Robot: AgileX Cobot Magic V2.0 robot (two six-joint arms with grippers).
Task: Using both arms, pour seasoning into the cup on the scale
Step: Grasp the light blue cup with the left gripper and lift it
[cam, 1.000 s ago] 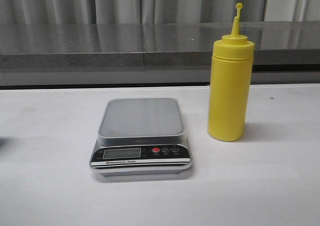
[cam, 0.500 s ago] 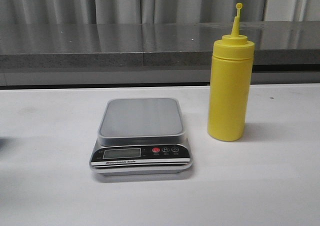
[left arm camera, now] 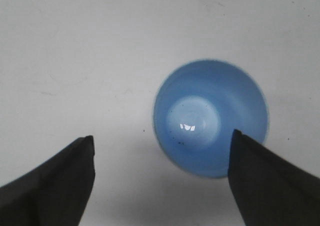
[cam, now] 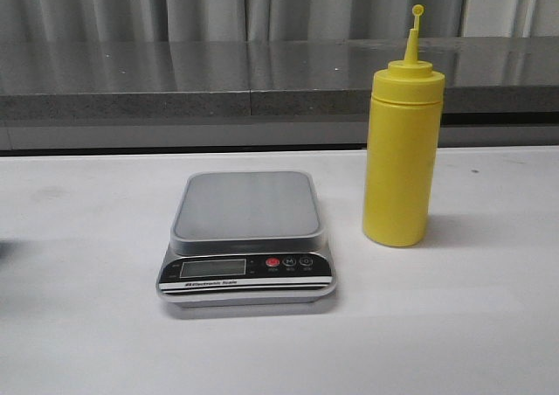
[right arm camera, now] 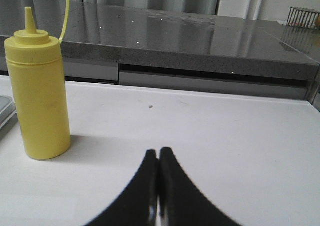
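Note:
The yellow seasoning bottle (cam: 401, 150) stands upright on the white table (cam: 87, 325), right of the silver scale (cam: 247, 204), whose platform holds nothing. Neither arm shows in the front view. In the left wrist view the light blue cup (left arm camera: 210, 117) is seen from above, upright on the table. My left gripper (left arm camera: 162, 141) hangs open over it, and the cup lies toward one finger (left arm camera: 265, 181), not centred between them. In the right wrist view my right gripper (right arm camera: 159, 152) is shut on nothing, well above the table, with the seasoning bottle (right arm camera: 39, 93) off to one side and ahead.
A dark grey counter ledge (cam: 262, 85) runs along the back of the table, with curtains behind it. The scale's black front panel (cam: 247, 268) faces the camera. A corner of the scale (right arm camera: 6, 111) shows beside the bottle in the right wrist view.

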